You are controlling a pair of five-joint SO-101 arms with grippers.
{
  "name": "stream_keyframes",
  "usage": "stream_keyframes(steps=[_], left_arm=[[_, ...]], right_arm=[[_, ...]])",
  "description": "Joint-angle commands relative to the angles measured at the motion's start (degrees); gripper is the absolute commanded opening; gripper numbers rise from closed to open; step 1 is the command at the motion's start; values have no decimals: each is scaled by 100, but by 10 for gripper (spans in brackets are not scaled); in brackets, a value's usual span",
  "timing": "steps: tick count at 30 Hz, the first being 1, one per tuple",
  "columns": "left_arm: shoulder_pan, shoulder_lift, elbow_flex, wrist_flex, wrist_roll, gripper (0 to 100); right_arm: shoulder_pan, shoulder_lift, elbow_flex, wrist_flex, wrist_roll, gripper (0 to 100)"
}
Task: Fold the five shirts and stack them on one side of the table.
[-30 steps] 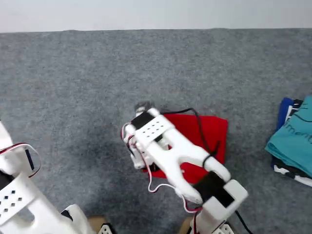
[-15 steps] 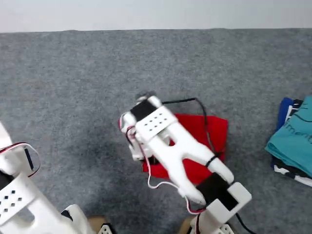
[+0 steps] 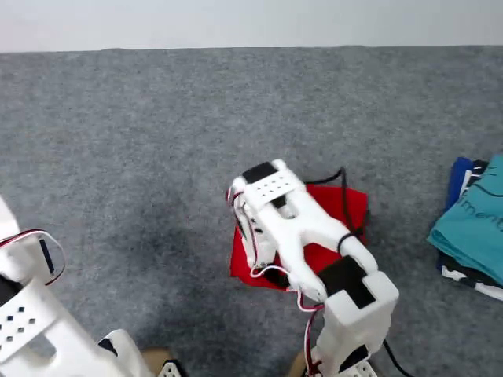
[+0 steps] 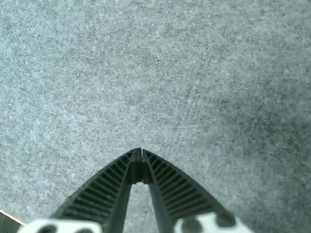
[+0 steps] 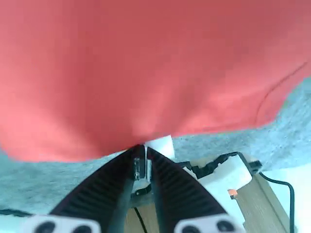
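A red shirt [image 3: 355, 210] lies folded on the grey table [image 3: 157, 118], near the middle. My right arm [image 3: 295, 228] stretches over it and hides much of it. In the right wrist view my right gripper [image 5: 142, 148] is shut on nothing, its tips near the edge of the red shirt [image 5: 146, 68], which lies on the table below the camera. At the right edge sits a stack of folded shirts [image 3: 475, 224] with a teal one on top. My left gripper [image 4: 141, 156] is shut on nothing, over bare grey surface, and its arm [image 3: 31, 314] sits at the near left corner.
The right arm's base and a wooden mount [image 5: 228, 179] show beyond the shirt's edge. The table's far edge [image 3: 251, 49] meets a pale wall. Open grey surface spans the left and back.
My right arm has swung to the right over the red shirt, uncovering the shirt's left part. The left arm and the stack have not moved.
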Motion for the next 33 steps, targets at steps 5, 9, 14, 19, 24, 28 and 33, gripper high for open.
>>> stream_keyframes(steps=[5,9,14,19,24,28,33], left_arm=[[-26,-70,4,-53,-44,6],[-26,-70,4,-53,-44,6],[-26,-70,4,-88,-44,6],[-26,-70,4,-88,-44,6],[-26,-70,4,-79,-44,6],[-26,-70,4,-53,-44,6],[-26,-70,13,-53,-35,6]], right_arm=[[-127,-497,-88,-127,62,9],[-92,-1226,-492,92,88,9],[13,-1323,-659,-374,97,9],[92,-145,-659,-681,97,9],[-180,611,-765,-251,62,9],[-295,145,-967,-92,79,9],[-277,-673,-1538,-84,185,9]])
